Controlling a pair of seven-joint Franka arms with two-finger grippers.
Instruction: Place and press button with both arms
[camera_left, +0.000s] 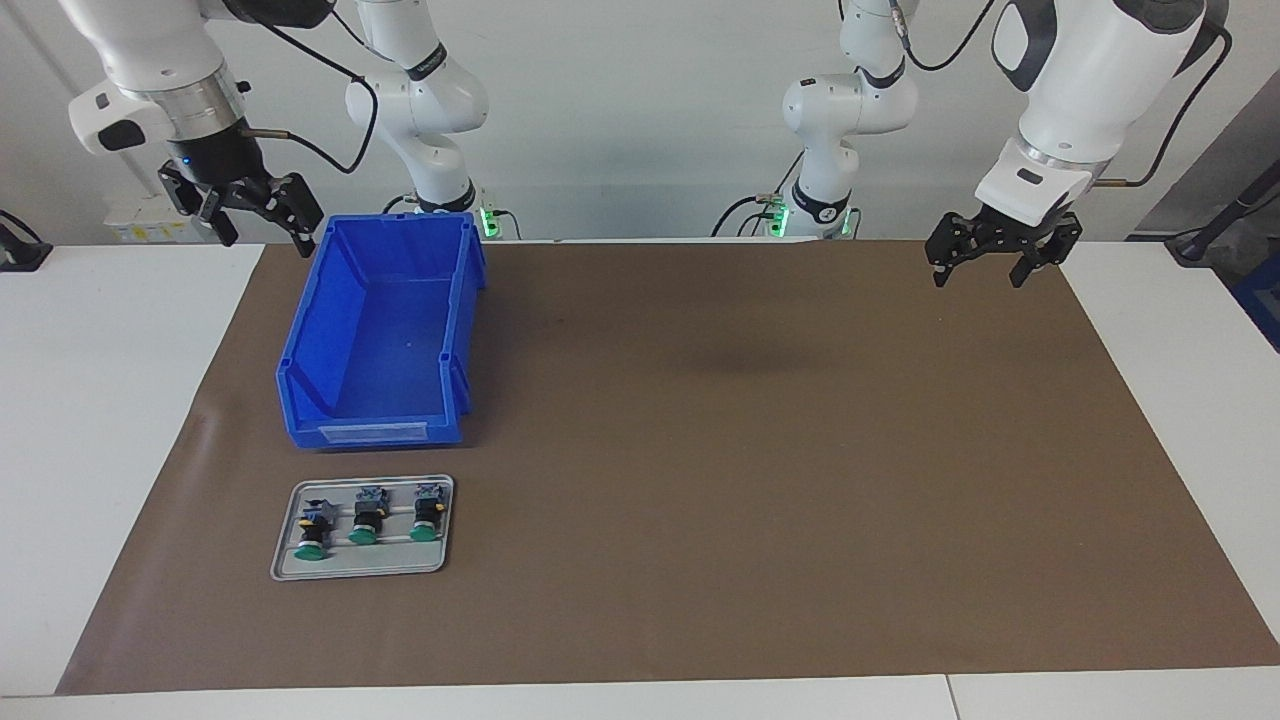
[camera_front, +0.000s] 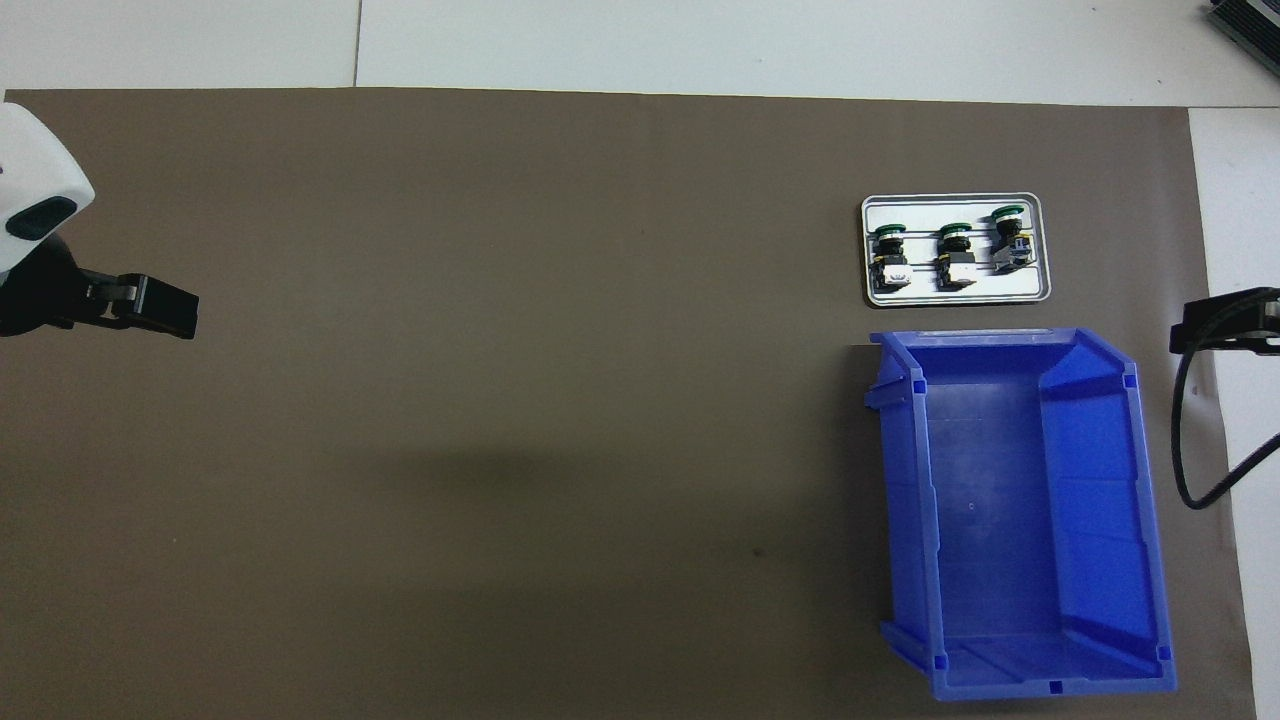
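Three alike green-capped buttons lie side by side on a small grey tray (camera_left: 285, 560) (camera_front: 868, 290): one (camera_left: 312, 530) (camera_front: 1010, 235), a middle one (camera_left: 366, 518) (camera_front: 955, 250) and a third (camera_left: 427, 515) (camera_front: 888, 255). Nothing tells the task's button from the others. My right gripper (camera_left: 265, 238) (camera_front: 1215, 325) hangs open and empty in the air beside the blue bin, over the mat's edge at the right arm's end. My left gripper (camera_left: 980, 272) (camera_front: 170, 308) hangs open and empty over the mat at the left arm's end. Both arms wait, well apart from the tray.
An empty blue bin (camera_left: 300, 350) (camera_front: 905, 480) stands on the brown mat (camera_left: 750, 450) (camera_front: 500, 400), nearer to the robots than the tray and close to it. White table (camera_left: 100, 400) borders the mat. A black cable (camera_front: 1190, 480) hangs beside the bin.
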